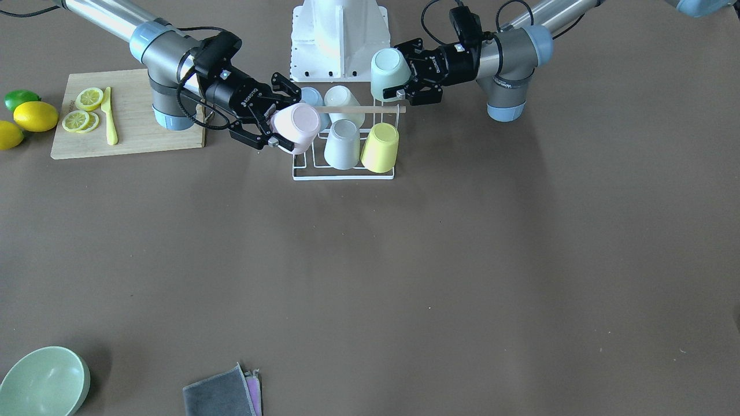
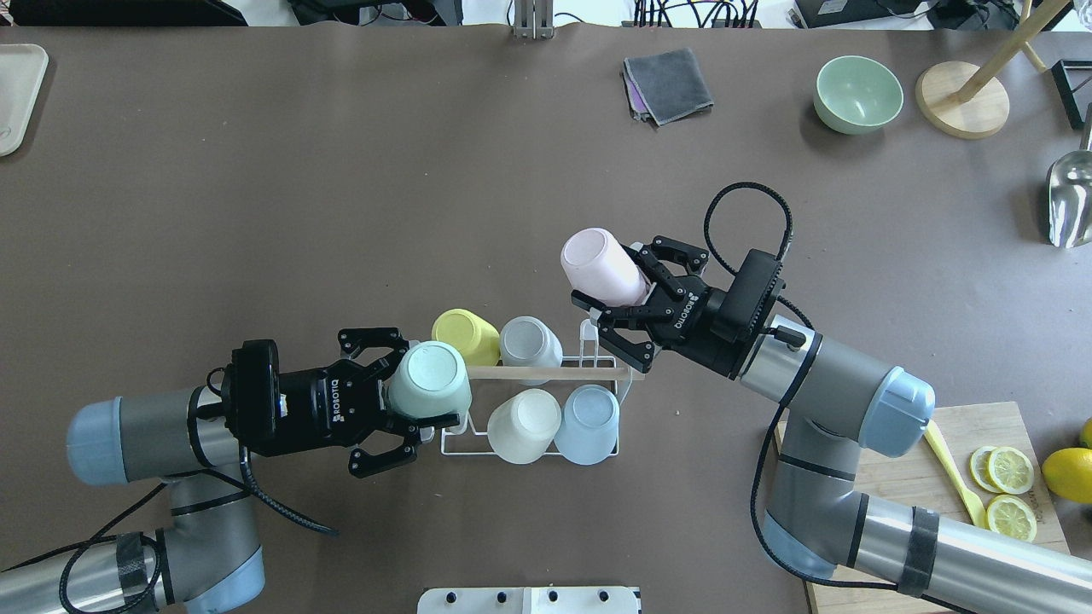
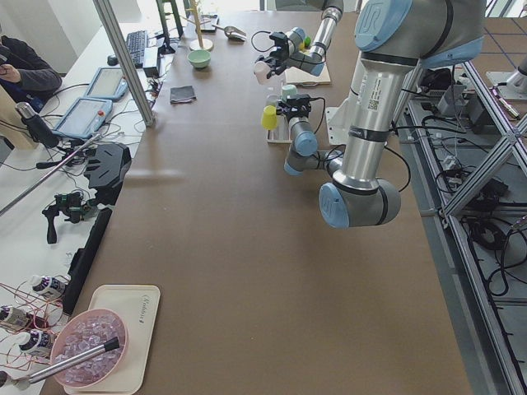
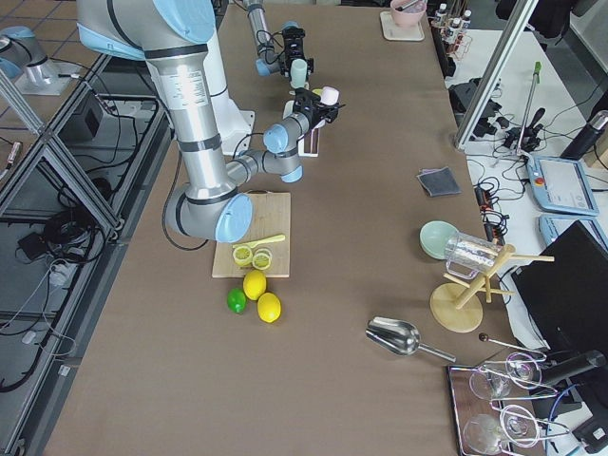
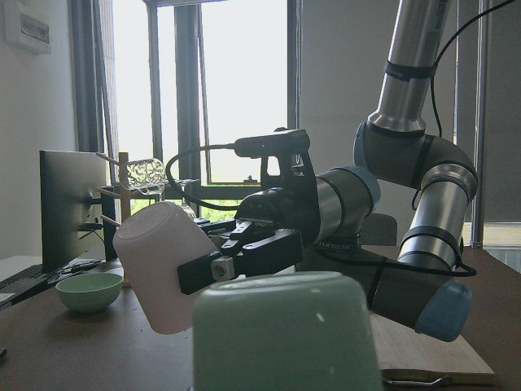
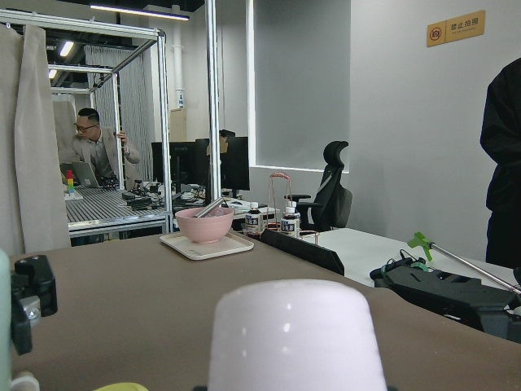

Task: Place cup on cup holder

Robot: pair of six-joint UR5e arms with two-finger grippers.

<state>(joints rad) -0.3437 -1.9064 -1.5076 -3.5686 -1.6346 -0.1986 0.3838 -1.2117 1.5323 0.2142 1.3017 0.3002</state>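
Holding pink cup (image 1: 298, 126) beside cup holder (image 1: 370, 109)

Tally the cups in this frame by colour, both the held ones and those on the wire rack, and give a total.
pink cup: 1
mint green cup: 1
yellow cup: 1
grey cup: 1
cream cup: 1
light blue cup: 1
Total: 6 cups
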